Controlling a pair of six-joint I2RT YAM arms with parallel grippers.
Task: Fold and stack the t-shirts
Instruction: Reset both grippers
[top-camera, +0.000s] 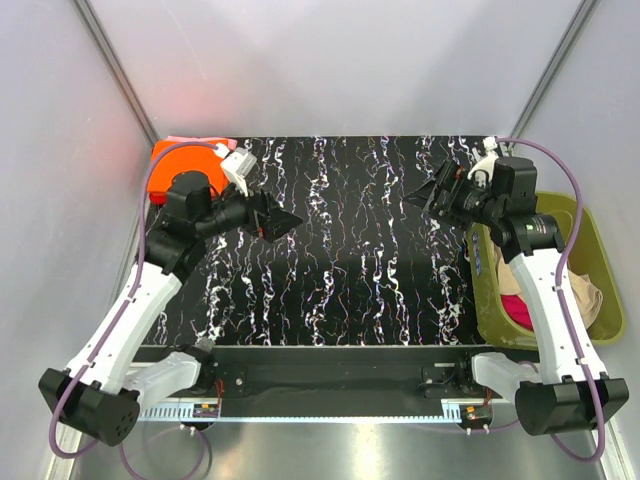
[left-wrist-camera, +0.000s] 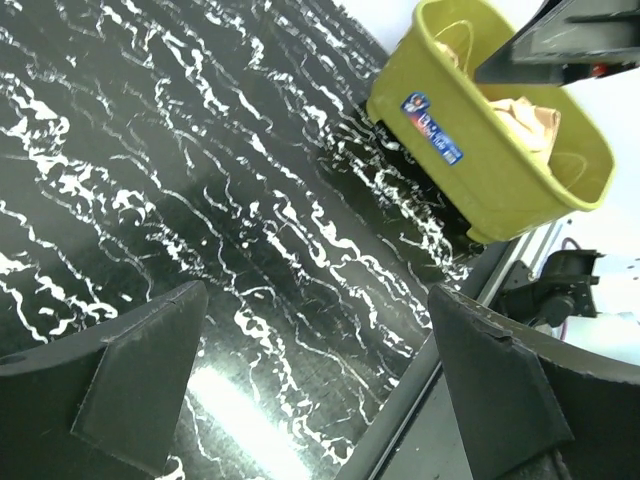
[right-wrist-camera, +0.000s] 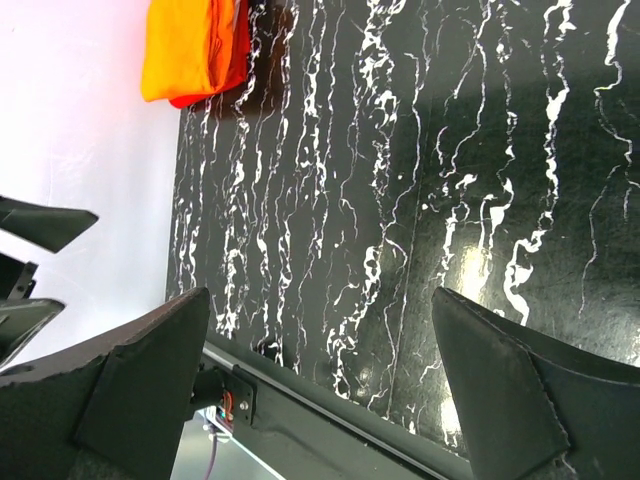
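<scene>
T-shirts (top-camera: 590, 298) left to fold sit bunched in the basket (top-camera: 572, 212) off the table's (top-camera: 340, 260) right edge in our top view. The basket's long side runs near-to-far, just right of the right gripper (top-camera: 428, 192), so we reckon that arm's closer. The folded orange stack (top-camera: 185, 158) is at the far-left corner, near the left gripper (top-camera: 282, 222). Left wrist view: jaws wide apart, nothing in them, basket with a beige shirt (left-wrist-camera: 525, 118) ahead. Right wrist view: jaws spread too, empty, hovering off the tabletop, folded orange stack (right-wrist-camera: 190, 45) top left.
</scene>
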